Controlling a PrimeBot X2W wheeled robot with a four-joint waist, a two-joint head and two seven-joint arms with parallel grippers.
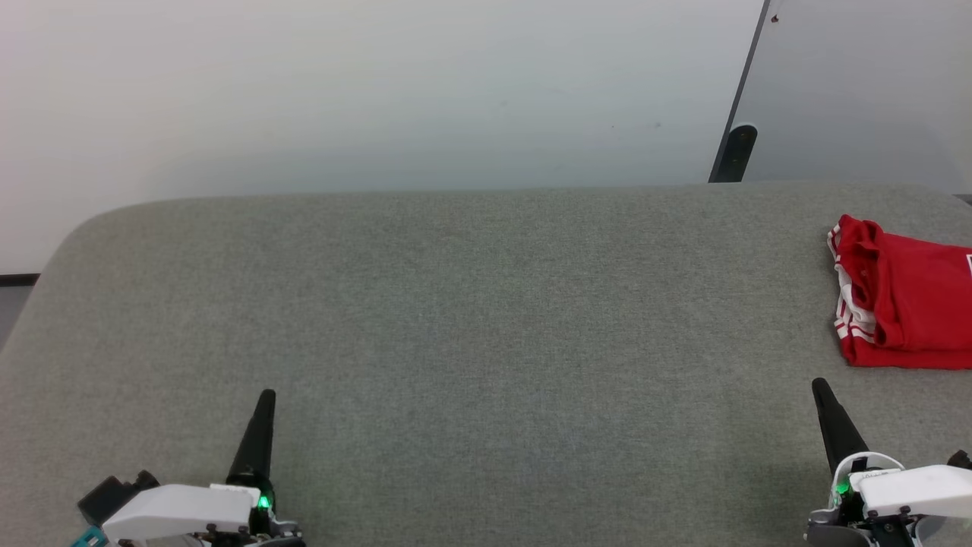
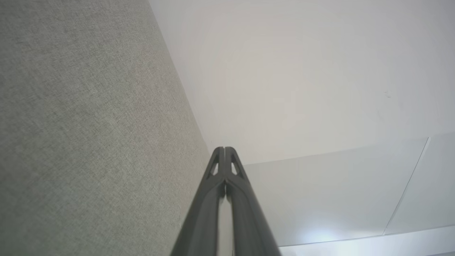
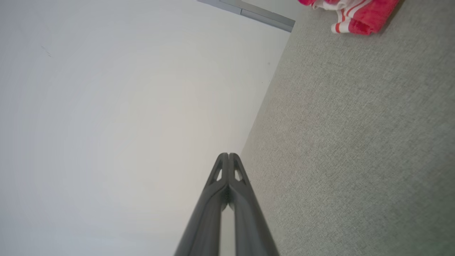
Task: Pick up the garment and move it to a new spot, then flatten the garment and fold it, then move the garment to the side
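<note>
Garment (image 1: 907, 304) first: you'll find it folded into a compact red bundle at the right edge of the head view, a little above mid-height. It lies on the grey fabric worktop (image 1: 471, 304) and is cut off by the frame edge. Its white-striped trim shows along the bundle's left side. In the right wrist view the same bundle sits in the upper right corner, red with white stripes.

Your right hand (image 1: 818, 384) is at the lower right of the head view, below the garment and apart from it. Its fingers are pressed together into one dark point, clenched on nothing. Your left hand (image 1: 266, 394) is at the lower left, well apart from the garment, likewise clenched and empty; its own wrist view shows the two fingers meeting at the tip.

Beyond the worktop's far edge you see a pale wall (image 1: 380, 91) and, at the upper right, a dark post (image 1: 736, 152) beside a grey panel (image 1: 858, 91).
</note>
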